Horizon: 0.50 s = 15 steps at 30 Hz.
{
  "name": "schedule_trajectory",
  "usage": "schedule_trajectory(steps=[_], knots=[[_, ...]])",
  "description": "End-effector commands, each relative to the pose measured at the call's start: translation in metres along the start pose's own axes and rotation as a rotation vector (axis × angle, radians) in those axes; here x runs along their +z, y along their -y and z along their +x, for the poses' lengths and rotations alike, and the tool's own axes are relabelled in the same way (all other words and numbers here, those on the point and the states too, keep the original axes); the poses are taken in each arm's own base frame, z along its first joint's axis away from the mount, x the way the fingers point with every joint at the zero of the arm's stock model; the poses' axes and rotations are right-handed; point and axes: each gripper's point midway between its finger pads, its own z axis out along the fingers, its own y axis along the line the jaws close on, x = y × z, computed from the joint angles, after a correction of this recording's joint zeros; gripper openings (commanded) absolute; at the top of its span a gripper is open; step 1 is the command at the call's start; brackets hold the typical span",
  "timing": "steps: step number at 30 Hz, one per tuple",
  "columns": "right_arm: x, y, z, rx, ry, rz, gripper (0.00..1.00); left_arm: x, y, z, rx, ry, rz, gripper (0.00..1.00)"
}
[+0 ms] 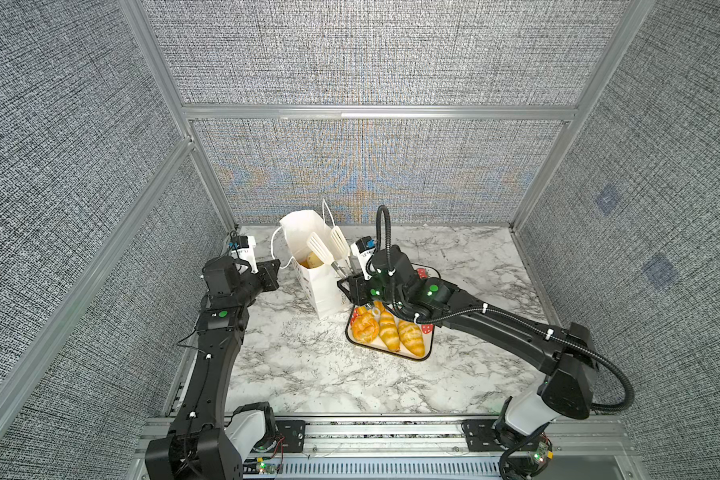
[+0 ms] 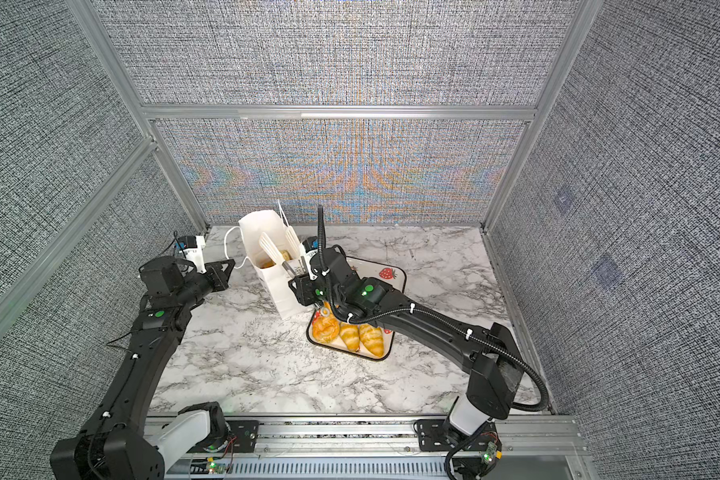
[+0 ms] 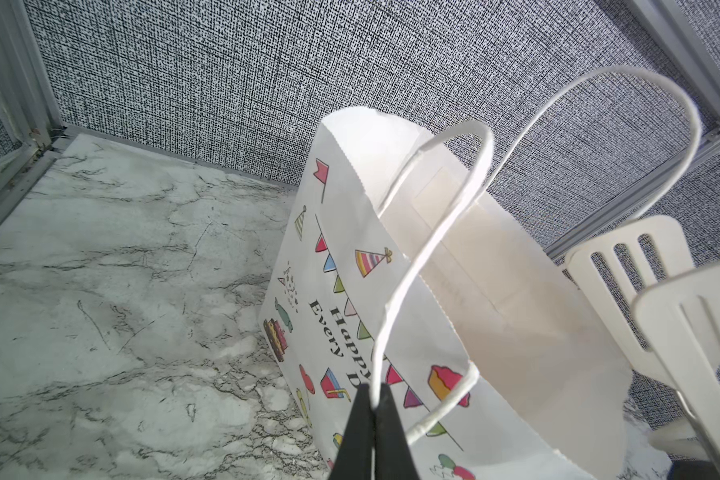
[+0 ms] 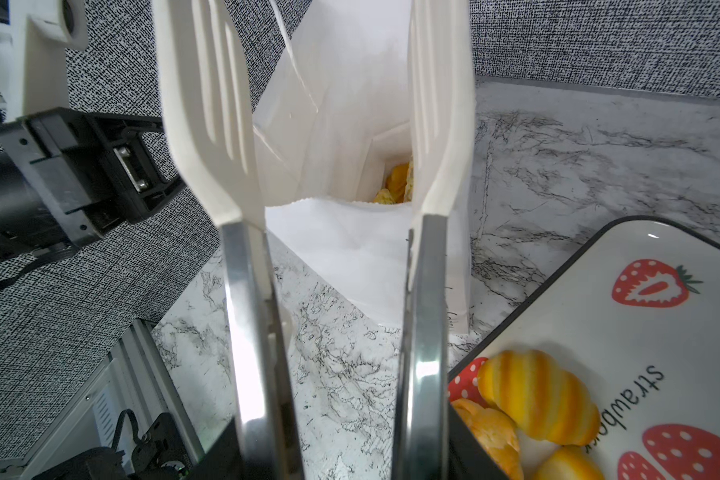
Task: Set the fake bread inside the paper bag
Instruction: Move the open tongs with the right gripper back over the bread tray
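Note:
The white paper bag point(image 1: 319, 291) point(image 2: 282, 293) point(image 3: 350, 257) point(image 4: 350, 249) stands upright with its mouth wide. My left gripper point(image 1: 279, 266) point(image 2: 231, 264) point(image 3: 373, 399) is shut on its near cord handle point(image 3: 433, 232), pulling it sideways. My right gripper point(image 1: 346, 276) point(image 2: 298, 276) point(image 4: 341, 453) grips white slotted tongs point(image 1: 327, 247) point(image 2: 281, 247) point(image 4: 208, 124) by their metal arms. The blades stand apart above the bag mouth with nothing between them. Some fake bread point(image 1: 312, 260) point(image 4: 398, 183) lies inside the bag. More fake bread point(image 1: 387, 330) point(image 2: 350, 334) point(image 4: 537, 395) lies on the tray.
The strawberry-printed tray point(image 1: 431, 340) point(image 2: 395, 286) point(image 4: 661, 332) sits right of the bag, partly under my right arm. The marble tabletop point(image 1: 308, 374) is walled in by grey fabric panels and metal rails; the bag stands close to the back wall.

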Motion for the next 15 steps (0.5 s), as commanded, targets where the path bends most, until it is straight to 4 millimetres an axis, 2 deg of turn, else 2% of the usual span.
schedule_trajectory(steps=[1, 8, 15], knots=[[-0.008, -0.005, -0.015, 0.007, 0.057, -0.015, 0.5, -0.001, 0.002, -0.003, 0.014, 0.014, 0.008, 0.0], [-0.028, -0.004, -0.024, 0.004, 0.097, -0.007, 0.5, -0.002, 0.001, -0.003, 0.015, 0.015, -0.002, 0.0], [-0.047, 0.006, -0.021, 0.002, 0.114, 0.033, 0.5, -0.001, 0.001, -0.003, 0.013, 0.013, -0.002, 0.0]])
